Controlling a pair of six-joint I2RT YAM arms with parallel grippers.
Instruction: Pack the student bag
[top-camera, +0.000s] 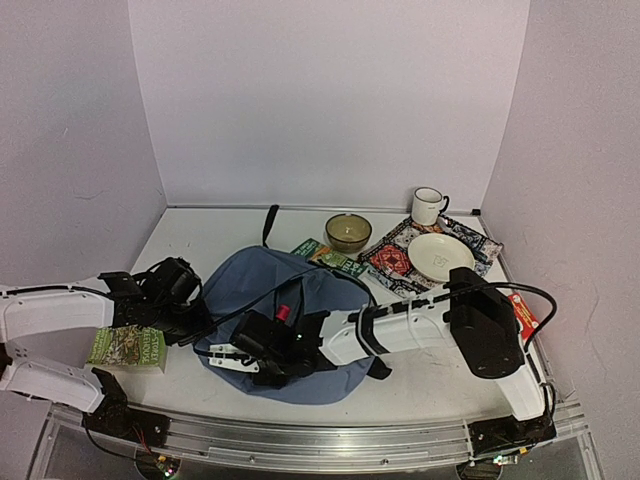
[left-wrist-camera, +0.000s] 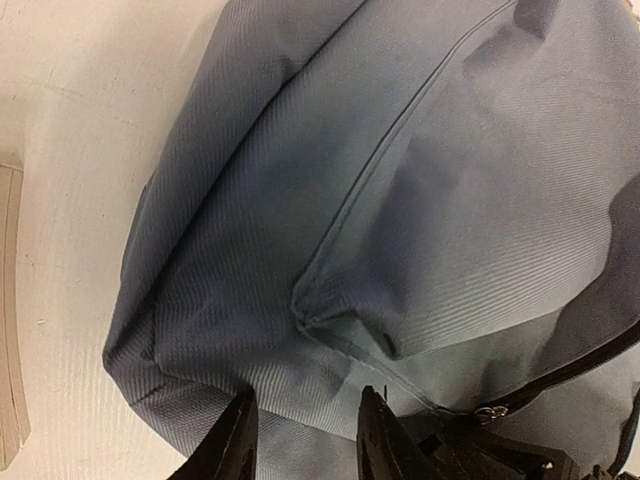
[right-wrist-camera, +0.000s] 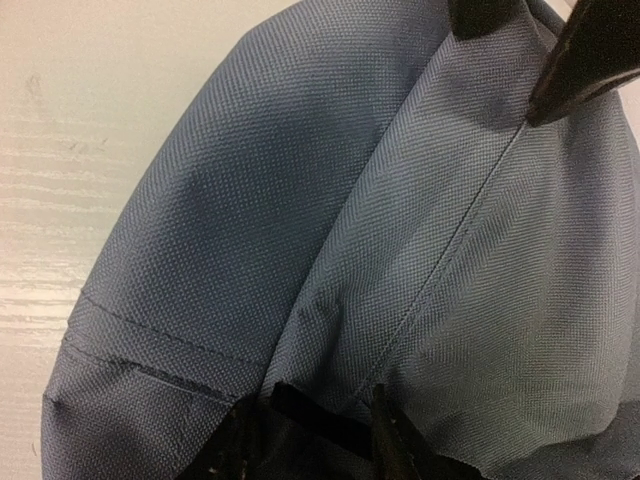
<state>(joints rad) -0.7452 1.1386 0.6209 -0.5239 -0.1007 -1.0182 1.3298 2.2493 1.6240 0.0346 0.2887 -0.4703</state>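
While slack, bag (top-camera: 250, 275) on tbl (top-camera: 205, 235).

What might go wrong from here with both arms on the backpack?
The student bag is limp, so the right fingers may pinch only loose fabric and slip. Tugging it could shove the green packets beside its far edge toward the bowl. The left fingers stand apart, not pinning the bag.
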